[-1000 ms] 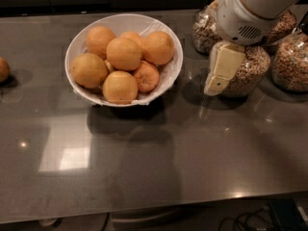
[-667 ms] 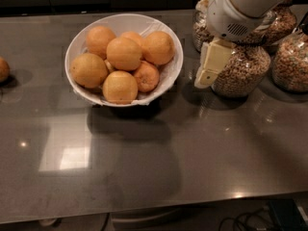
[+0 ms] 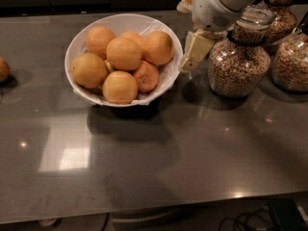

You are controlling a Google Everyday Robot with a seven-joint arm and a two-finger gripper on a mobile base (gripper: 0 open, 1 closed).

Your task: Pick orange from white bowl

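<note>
The white bowl (image 3: 77,89) stands on the dark counter, left of centre at the back. It holds several large pale yellow-orange oranges; one orange (image 3: 123,53) lies on top in the middle. A smaller, deeper-orange fruit (image 3: 146,76) sits among them at the right. My gripper (image 3: 193,52) hangs from the white arm at the top right. It is just outside the bowl's right rim, above the counter, and touches no fruit.
Four glass jars of grain stand to the right: one (image 3: 239,59) directly beside the gripper, one (image 3: 291,57) at the right edge and two (image 3: 280,13) behind. A lone dark brownish-orange fruit (image 3: 3,70) lies at the left edge. The counter's front edge runs along the bottom.
The gripper has moved left, from in front of the nearest jar to the bowl's right rim. The bowl and the fruit have not moved.
</note>
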